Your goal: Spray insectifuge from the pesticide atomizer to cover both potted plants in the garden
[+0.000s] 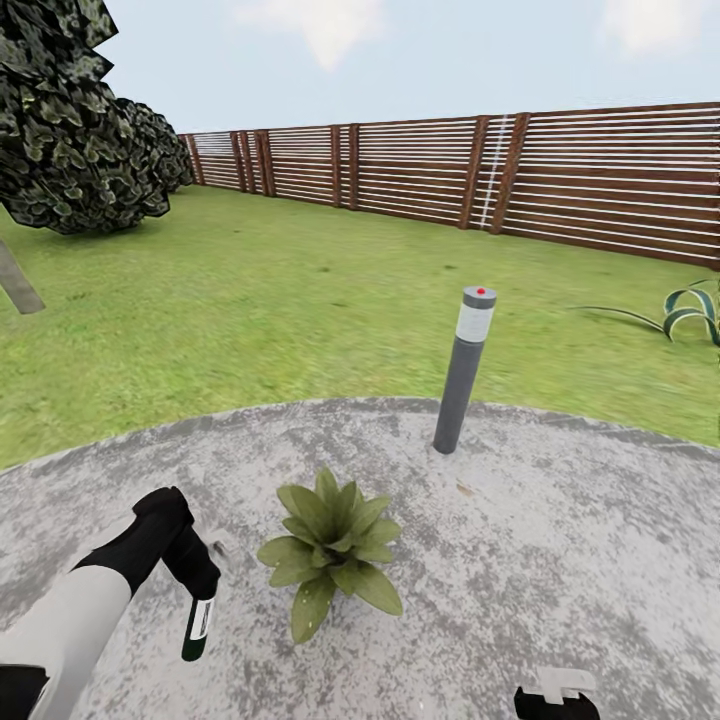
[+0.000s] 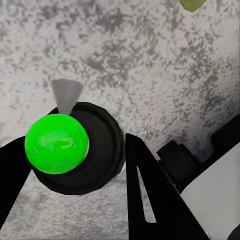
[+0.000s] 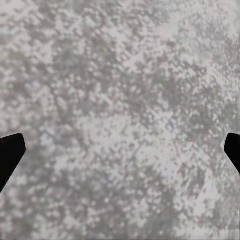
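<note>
From the head camera I see my left gripper (image 1: pixel 196 580) clamped on the pesticide atomizer (image 1: pixel 198 625), which hangs over the grey paving (image 1: pixel 520 560) just to the left of a potted plant (image 1: pixel 332 552). The bottle's long axis runs close to vertical, a little tilted, with the dark-green body and white label below the fingers; its upper end is hidden by the gripper. Behind the plant stands a leaning grey bollard lamp (image 1: pixel 463 368), then lawn (image 1: pixel 260 300), a slatted wooden fence (image 1: pixel 520 175) and a dark tree (image 1: pixel 75 120).

The left wrist camera gives me what the head view cannot: I look along the bottle, end-on, at a round black part with a bright green ball (image 2: pixel 56 143) over it and a small grey cone (image 2: pixel 66 95) beside it, black fingers (image 2: pixel 145 185) on either side. Which way the nozzle faces I cannot tell.

My right gripper (image 3: pixel 120 150) shows its two dark fingertips far apart at the edges of its wrist view, open over bare paving.
</note>
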Available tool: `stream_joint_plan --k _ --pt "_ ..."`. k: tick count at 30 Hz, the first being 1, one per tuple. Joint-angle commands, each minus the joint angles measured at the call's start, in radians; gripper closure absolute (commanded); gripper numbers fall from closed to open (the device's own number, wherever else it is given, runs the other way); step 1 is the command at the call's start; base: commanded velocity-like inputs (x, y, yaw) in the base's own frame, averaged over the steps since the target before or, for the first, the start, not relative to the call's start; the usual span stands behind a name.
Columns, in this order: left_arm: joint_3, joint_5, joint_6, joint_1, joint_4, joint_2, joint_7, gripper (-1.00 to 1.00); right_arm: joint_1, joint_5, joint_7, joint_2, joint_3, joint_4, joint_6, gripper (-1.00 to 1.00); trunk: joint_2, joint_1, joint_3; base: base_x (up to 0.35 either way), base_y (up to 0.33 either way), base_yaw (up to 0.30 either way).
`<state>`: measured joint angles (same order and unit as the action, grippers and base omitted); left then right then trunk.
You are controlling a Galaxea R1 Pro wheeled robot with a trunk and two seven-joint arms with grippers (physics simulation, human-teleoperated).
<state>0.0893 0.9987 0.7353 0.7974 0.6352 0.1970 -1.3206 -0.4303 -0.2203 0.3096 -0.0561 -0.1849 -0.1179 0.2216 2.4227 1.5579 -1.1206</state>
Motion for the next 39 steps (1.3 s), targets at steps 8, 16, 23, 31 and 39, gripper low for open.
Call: stream_joint_plan --k 8,16,23,31,39 --pt "0.001 0.003 -0.005 -0.007 0.0 0.031 0.002 1.0 -0.001 -0.01 0.002 0.004 -0.008 0.001 0.005 -1.0 0.0 0.0 -0.001 0.007 0.015 -0.007" --pt "0.001 0.004 0.006 0.015 0.02 -0.028 -0.005 1.0 -0.001 -0.009 -0.001 0.005 -0.008 0.003 0.004 -1.0 0.0 0.0 -0.001 0.0 0.0 0.0" --pt "0.023 0.065 -0.006 -0.003 0.012 -0.004 0.001 1.0 -0.001 -0.009 0.001 0.0 -0.01 0.002 0.006 -1.0 0.0 0.0 -0.001 0.0 0.0 0.0" --pt "0.019 0.077 -0.002 0.0 0.02 -0.016 0.011 1.0 0.001 -0.017 -0.004 -0.006 -0.007 0.006 0.13 -1.0 0.0 0.0 -0.001 0.007 0.006 0.0" --pt "0.014 0.071 0.002 -0.002 0.022 -0.031 0.058 1.0 0.002 -0.017 -0.004 -0.004 -0.006 0.006 0.17 -1.0 0.0 0.0 -0.001 0.133 0.13 0.0"
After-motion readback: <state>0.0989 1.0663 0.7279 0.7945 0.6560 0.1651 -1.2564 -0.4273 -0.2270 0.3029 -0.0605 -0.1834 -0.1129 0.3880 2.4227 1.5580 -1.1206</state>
